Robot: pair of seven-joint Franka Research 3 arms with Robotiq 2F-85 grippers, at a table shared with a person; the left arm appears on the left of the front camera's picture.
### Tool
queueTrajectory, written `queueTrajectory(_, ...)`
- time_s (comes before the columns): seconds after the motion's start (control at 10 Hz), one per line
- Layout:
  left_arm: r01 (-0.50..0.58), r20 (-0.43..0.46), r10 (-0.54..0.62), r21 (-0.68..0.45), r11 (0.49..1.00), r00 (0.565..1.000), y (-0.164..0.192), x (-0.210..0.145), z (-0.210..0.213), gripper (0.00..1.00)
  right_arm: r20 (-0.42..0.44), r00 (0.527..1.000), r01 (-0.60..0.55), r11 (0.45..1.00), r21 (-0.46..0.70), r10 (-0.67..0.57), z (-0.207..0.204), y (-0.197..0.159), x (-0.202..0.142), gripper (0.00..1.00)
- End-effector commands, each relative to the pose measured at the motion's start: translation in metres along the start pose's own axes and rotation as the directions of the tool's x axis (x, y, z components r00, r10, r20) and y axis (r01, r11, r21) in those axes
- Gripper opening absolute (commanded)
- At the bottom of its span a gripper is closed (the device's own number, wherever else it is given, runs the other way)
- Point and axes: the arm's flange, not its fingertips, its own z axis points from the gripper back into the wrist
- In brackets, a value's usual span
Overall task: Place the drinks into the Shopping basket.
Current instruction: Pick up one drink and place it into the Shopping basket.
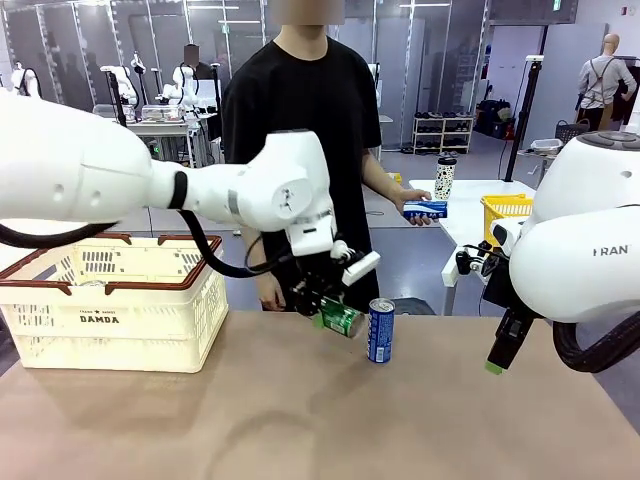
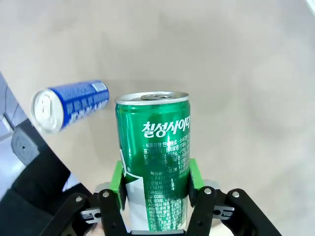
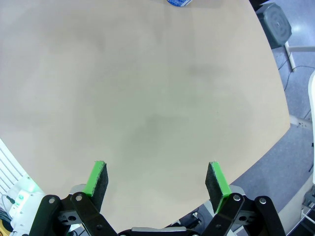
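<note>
The job has only just begun. The left pincer [image 2: 155,189] has closed its green pads on the low part of the green can [image 2: 153,147] and holds it on a slant, close beside the blue can [image 1: 380,330], which stands up on the tabletop [image 1: 300,430]. The Shopping basket [image 1: 60,268] sits on the left end of the tabletop, well apart from both cans, so the green can has to ride all the way over there and be let go inside. From this low side view I cannot tell if any drink lies in the basket yet. The right pincer [image 3: 156,179] hangs wide open over bare tabletop with nothing in it. The person at the far side holds one more blue and white can [image 1: 426,209] up in the air. So, by my guess, three drinks are left to put away: the green one first, then the blue ones.
</note>
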Motion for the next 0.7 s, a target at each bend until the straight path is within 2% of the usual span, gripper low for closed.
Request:
queueTrajectory(0.0, -0.076, -0.032, 0.075, -0.009, 0.997, 0.997, -0.034, -0.009, 0.035, 0.02, 0.000, 1.000, 0.002, 1.000, 0.000, -0.002, 0.000, -0.001, 0.000, 1.00)
queueTrajectory(0.2, -0.138, -0.071, 0.140, 0.034, 0.990, 0.988, -0.061, -0.027, 0.071, 0.02, 0.000, 1.000, 0.002, 1.000, 0.000, -0.002, 0.000, -0.001, 0.000, 1.00)
queueTrajectory(0.6, -0.232, -0.081, 0.242, 0.118, 0.966, 0.967, -0.107, -0.061, 0.107, 0.02, 0.000, 1.000, 0.002, 1.000, 0.000, -0.002, 0.000, -0.001, 0.000, 1.00)
